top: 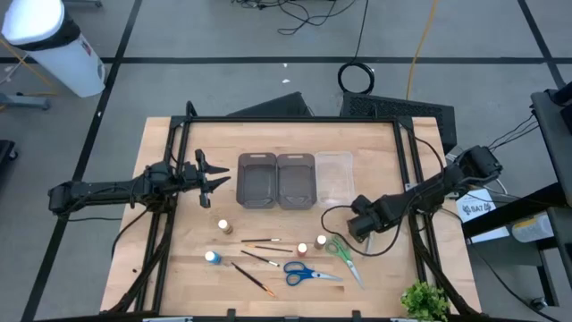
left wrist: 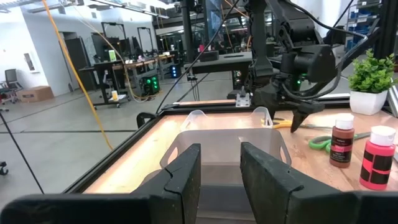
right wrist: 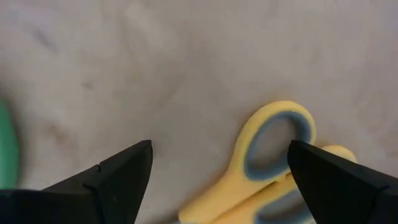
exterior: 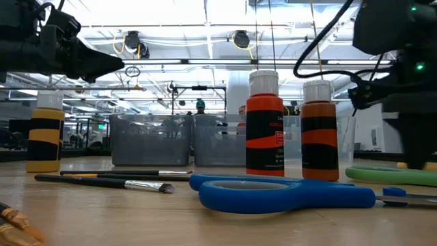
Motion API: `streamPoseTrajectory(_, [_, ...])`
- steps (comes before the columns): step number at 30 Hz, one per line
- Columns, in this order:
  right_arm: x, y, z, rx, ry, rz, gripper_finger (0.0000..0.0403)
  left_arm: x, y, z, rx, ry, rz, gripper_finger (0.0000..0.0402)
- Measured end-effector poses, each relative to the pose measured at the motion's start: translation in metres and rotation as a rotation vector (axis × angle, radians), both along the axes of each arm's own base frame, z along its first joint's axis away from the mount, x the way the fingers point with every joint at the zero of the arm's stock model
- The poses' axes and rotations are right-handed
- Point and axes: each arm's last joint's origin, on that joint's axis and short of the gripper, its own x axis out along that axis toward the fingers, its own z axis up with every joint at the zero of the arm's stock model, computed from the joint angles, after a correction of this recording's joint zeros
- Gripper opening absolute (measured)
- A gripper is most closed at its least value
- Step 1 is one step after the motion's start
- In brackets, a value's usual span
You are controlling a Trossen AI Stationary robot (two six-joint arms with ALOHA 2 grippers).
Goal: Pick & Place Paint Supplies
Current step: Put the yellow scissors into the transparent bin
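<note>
Arm hardware: two dark jointed manipulators

Left hand (top: 214, 182), left of frame, and right hand (top: 355, 224), right of centre, are matte black with wedge-shaped fingers (left wrist: 183, 176); black cables trail along the right arm; green indicator lights glow on its wrist housing.

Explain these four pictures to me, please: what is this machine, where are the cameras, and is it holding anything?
It is a robot with two dark arms at a wooden table. One camera looks down from above, one sits at table height, and one rides on each wrist. The left gripper hangs partly open, holding nothing, beside the grey trays. The right gripper is open just above the yellow scissors, not gripping them. On the table lie small paint bottles, brushes, blue scissors and green scissors.
</note>
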Motion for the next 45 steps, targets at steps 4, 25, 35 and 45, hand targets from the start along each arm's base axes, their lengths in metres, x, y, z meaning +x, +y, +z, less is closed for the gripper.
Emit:
streamPoseTrajectory(4, [-0.005, -0.003, 0.011, 0.086, 0.041, -0.062, 0.0357, 0.0, 0.0, 0.0, 0.008, 0.002, 0.0, 0.0124])
streamPoseTrajectory(25, [-0.041, 0.034, 0.007, 0.257, 0.084, -0.161, 0.0357, 0.0, 0.0, -0.002, -0.022, 0.013, -0.001, 0.0124])
streamPoseTrajectory(35, [-0.05, 0.02, -0.007, 0.196, 0.071, -0.168, 0.0357, 0.0, 0.0, -0.001, 0.009, 0.017, 0.001, 0.0124])
streamPoseTrajectory(45, [-0.044, 0.007, -0.001, -0.026, -0.156, -0.136, 0.0357, 0.0, 0.0, -0.001, 0.003, 0.015, 0.0, 0.0124])
